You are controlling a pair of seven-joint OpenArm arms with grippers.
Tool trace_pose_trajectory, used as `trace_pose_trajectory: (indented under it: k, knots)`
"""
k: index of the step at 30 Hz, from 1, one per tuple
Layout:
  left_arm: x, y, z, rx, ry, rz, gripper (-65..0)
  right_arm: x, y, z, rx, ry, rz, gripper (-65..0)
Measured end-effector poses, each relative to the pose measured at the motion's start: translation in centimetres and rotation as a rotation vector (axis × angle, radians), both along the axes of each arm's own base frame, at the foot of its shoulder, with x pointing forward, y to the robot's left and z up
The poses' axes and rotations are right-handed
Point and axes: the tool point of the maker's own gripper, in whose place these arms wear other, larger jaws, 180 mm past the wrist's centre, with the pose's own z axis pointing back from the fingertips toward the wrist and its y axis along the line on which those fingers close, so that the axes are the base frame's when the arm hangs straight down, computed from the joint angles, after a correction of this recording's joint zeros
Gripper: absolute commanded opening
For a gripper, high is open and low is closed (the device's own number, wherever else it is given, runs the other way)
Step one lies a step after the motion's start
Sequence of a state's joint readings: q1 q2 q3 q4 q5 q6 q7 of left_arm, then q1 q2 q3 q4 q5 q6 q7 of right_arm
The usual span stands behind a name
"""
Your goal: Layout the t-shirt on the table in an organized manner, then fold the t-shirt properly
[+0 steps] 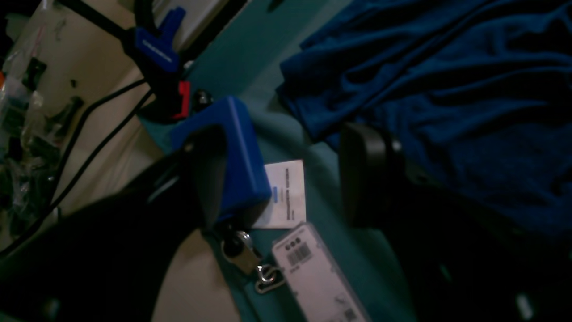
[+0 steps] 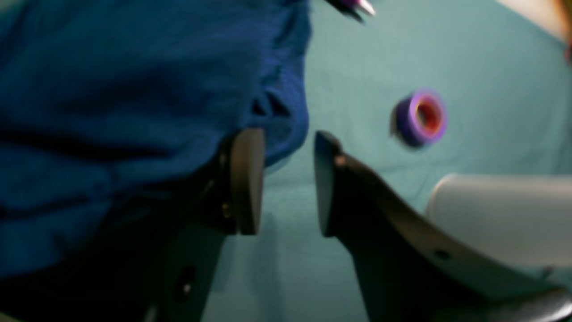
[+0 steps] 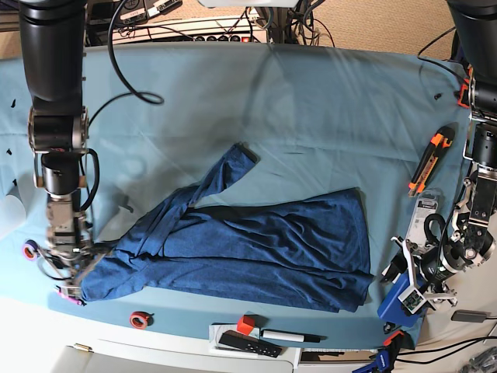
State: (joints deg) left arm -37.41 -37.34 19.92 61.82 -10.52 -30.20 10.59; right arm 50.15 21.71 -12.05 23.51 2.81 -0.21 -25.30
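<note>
The t-shirt (image 3: 248,245) lay rumpled across the near middle of the tabletop (image 3: 311,101), one sleeve reaching toward the far side. The right pincer (image 2: 281,183) stood at its left corner, jaws parted with only teal cloth between them, one finger against the fabric's edge (nothing gripped). The left pincer (image 1: 290,179) gaped wide just right of the shirt, empty, over a paper card (image 1: 286,194) and a barcoded tag (image 1: 313,273). A purple tape roll (image 2: 422,117) lay near the right pincer; an orange utility knife (image 3: 429,159) lay far right.
</note>
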Motion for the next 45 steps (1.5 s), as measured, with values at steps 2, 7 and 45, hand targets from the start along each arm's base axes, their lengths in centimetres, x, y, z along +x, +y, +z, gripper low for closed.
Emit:
trace_pose_trajectory:
  k: [2, 7, 45]
  knots:
    - [0.0, 0.0, 0.0, -0.001, -0.001, 0.000, -28.1, -0.3, -0.9, 0.3, 0.152, -0.083, -0.107, -43.0]
    - [0.0, 0.0, 0.0, 0.000, 0.000, 0.000, -28.1, -1.7, -2.4, -0.8, 0.397, -0.202, -0.270, -42.7]
    - [-0.1, 0.2, -0.3, 0.014, 0.018, 0.010, -28.1, 0.5, 3.9, -1.2, 0.292, -0.382, 0.041, -31.3]
